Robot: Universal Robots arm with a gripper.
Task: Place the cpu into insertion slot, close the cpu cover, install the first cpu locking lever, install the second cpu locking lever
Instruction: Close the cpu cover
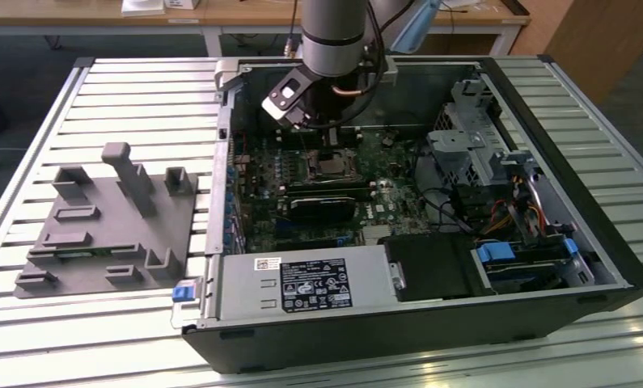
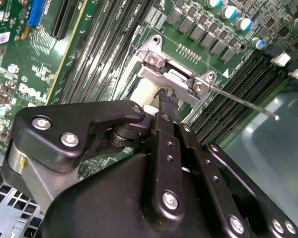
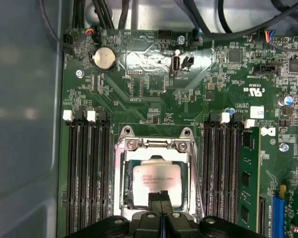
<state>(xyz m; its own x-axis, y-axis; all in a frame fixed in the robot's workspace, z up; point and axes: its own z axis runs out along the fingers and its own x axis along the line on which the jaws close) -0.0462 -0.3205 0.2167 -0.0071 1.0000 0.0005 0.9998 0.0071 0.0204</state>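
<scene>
We find the hand (image 3: 160, 197) low inside the open computer case (image 1: 580, 267), which stands on the slatted worktop (image 1: 137, 105). Its two fingers (image 2: 169, 106) are drawn together with no gap that we can make out, and nothing is gripped between them. The tips rest on or just above the socket area.

We judge the first step done. The cpu (image 3: 156, 181) sits directly under the fingertips, square in the insertion slot (image 3: 127, 184). The cpu cover (image 3: 154, 148) appears to lie down over it, its frame ringing the chip and its hinged edge just beyond the fingertips, so closing looks done or nearly so. We cannot tell whether the tips are pressing on it.

The levers look unfinished to us. In the second wrist view a thin locking lever (image 2: 241, 101) sticks out from the socket corner ahead of the hand, slanting free above the memory slots (image 2: 248, 79) rather than tucked down. We cannot pick out the other lever with certainty.

The cpu shows a flat, dull silver-grey top with faint print, framed by the dark band of the slot and then the bright metal of the cover. Long black memory slots flank the hand on both sides.
</scene>
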